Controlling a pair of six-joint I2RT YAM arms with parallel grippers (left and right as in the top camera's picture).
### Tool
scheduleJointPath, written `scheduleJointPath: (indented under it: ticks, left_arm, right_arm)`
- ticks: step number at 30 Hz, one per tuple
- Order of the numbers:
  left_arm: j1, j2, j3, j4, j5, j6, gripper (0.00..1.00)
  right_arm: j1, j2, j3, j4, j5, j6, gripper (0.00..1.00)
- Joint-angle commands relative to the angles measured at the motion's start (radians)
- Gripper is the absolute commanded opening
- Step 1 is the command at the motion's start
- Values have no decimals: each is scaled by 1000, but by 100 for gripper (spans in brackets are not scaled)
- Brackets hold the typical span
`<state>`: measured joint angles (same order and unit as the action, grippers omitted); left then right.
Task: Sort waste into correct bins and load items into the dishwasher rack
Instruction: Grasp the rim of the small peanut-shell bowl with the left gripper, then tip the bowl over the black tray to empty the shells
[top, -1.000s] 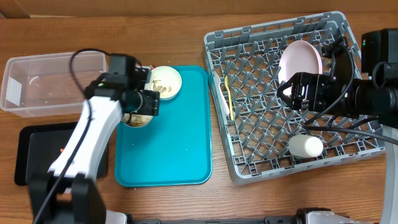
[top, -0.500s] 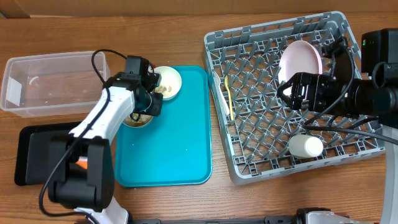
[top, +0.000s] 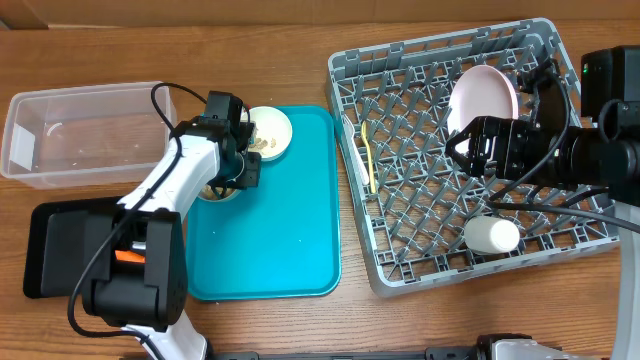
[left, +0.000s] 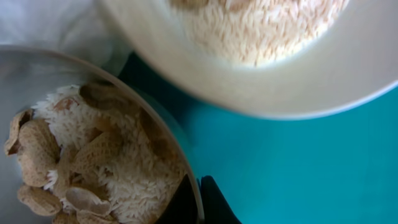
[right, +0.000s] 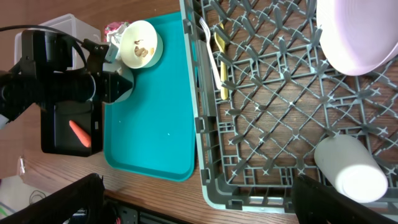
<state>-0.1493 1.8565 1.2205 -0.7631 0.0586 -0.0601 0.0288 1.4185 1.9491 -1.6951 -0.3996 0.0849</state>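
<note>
At left edge of teal tray (top: 290, 250): left end effector (top: 238, 172) clenched on rim of scrap-filled bowl (top: 218, 193); second bowl (top: 266, 132) just beside, unemptied. Right of tray: rack (top: 450, 268) holds pink plate (top: 483, 98), cutlery (top: 368, 155), cup (top: 491, 235); right end effector (top: 458, 152) released, empty. Carrot (top: 126, 256) in black tray (top: 55, 250).

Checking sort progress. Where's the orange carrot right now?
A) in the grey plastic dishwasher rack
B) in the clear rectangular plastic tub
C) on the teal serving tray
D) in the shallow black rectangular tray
D: the right wrist view shows the orange carrot lying inside the shallow black rectangular tray, beside the left arm.
</note>
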Motion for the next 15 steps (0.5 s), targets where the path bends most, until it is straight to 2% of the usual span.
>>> scheduleJointPath:
  ticks: [1, 15]
  left_arm:
    - [-6, -41, -6, -54, 46, -82, 4]
    - [37, -510, -5, -314, 46, -192, 5]
  right_arm:
    - [5, -8, -2, 2, 6, -2, 100]
    - [5, -8, -2, 2, 6, -3, 100]
